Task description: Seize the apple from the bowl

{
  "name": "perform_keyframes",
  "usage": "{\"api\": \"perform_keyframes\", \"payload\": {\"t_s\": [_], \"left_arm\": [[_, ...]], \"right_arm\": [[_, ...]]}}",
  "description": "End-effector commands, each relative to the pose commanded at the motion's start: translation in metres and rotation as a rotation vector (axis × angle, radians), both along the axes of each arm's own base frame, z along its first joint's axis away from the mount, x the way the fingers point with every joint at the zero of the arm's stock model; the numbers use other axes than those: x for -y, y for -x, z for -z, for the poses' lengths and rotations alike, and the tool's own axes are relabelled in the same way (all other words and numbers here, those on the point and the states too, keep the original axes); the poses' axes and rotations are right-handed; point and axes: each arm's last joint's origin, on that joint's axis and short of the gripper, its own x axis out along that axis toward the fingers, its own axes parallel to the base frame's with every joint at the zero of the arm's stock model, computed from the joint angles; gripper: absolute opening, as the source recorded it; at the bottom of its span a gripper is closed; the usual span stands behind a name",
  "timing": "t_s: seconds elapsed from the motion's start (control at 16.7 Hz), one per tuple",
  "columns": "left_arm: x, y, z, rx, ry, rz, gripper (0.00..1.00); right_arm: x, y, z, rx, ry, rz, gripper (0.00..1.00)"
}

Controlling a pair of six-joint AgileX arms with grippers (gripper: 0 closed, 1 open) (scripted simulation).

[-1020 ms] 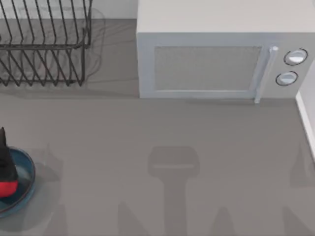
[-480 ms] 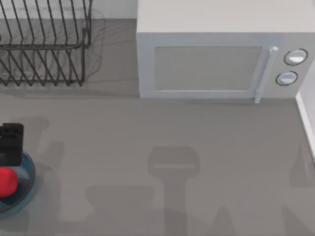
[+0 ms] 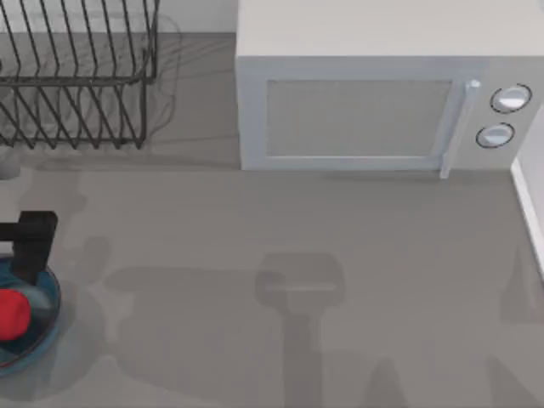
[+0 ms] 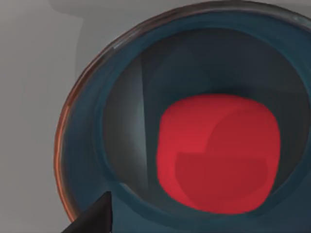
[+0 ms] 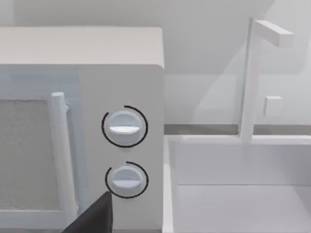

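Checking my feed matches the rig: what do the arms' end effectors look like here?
The left end effector shows as a matte black, blocky, square-edged body, with no markings or cables in sight. Each wrist view catches a black pointed fingertip, the right one likewise.

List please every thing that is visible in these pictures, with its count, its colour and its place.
apple: 1, red, inside the bowl at the table's left edge.
bowl: 1, blue-teal, near left edge of the table.
rack: 1, dark wire, far left corner.
microwave: 1, pale grey, far side towards the right, door shut, two knobs.
sink: 1, white, beside the microwave, with a tap.
table: 1, grey, under everything.
left gripper: 1, black, above the bowl's far rim.
right gripper: 1, dark fingertip, facing the microwave's knobs.
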Motion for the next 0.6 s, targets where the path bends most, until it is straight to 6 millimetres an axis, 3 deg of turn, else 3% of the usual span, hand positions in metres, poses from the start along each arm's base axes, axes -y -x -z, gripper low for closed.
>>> {"api": "perform_keyframes", "payload": {"t_s": [0.36, 0.6], "left_arm": [[0.001, -0.001, 0.002, -0.01, 0.0, 0.004, 1.0], [0.001, -0.005, 0.031, -0.016, 0.0, 0.003, 1.0]], "right_arm": [[0.0, 0.0, 0.0, 0.0, 0.0, 0.0, 1.0], [0.0, 0.0, 0.0, 0.0, 0.0, 0.0, 1.0]]}}
